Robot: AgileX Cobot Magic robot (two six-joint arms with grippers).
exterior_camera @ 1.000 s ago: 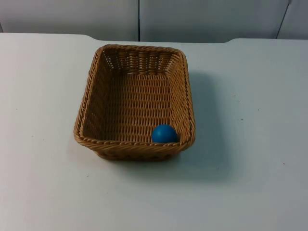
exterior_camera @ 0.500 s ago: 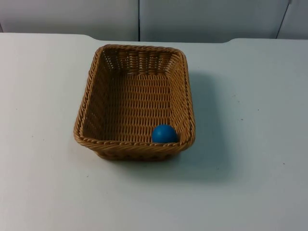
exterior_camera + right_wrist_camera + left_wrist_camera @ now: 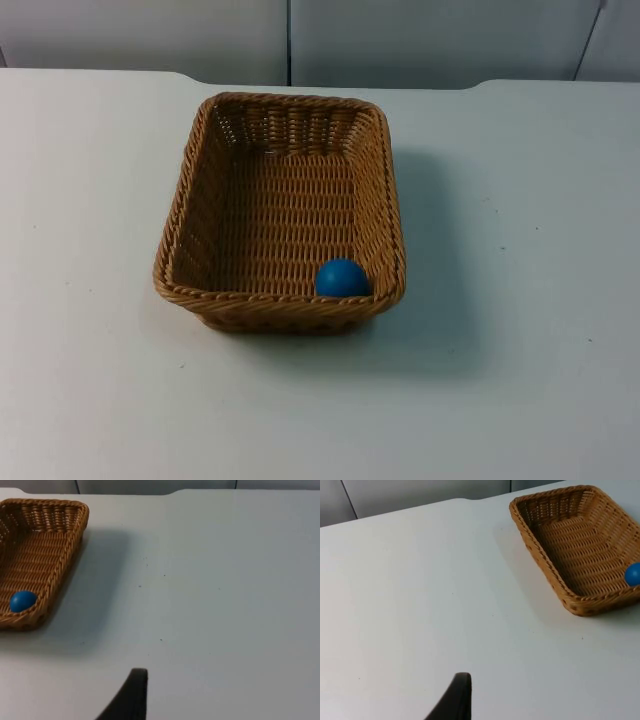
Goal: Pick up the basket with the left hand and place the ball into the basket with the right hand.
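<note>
A brown wicker basket (image 3: 281, 300) stands flat on the white table, a little left of the middle. A blue ball (image 3: 341, 278) lies inside it, in the near right corner against the wall. The left wrist view takes in the basket (image 3: 545, 562) and the ball (image 3: 633, 573) from a distance, and my left gripper (image 3: 457, 700) waits over bare table well away from them. My right gripper (image 3: 132, 695) also waits over bare table, far from the basket (image 3: 62, 575) and the ball (image 3: 23, 601). Neither gripper holds anything.
The white table (image 3: 520, 250) stretches wide on both sides of the basket. A grey partition wall (image 3: 400, 40) closes off the far edge.
</note>
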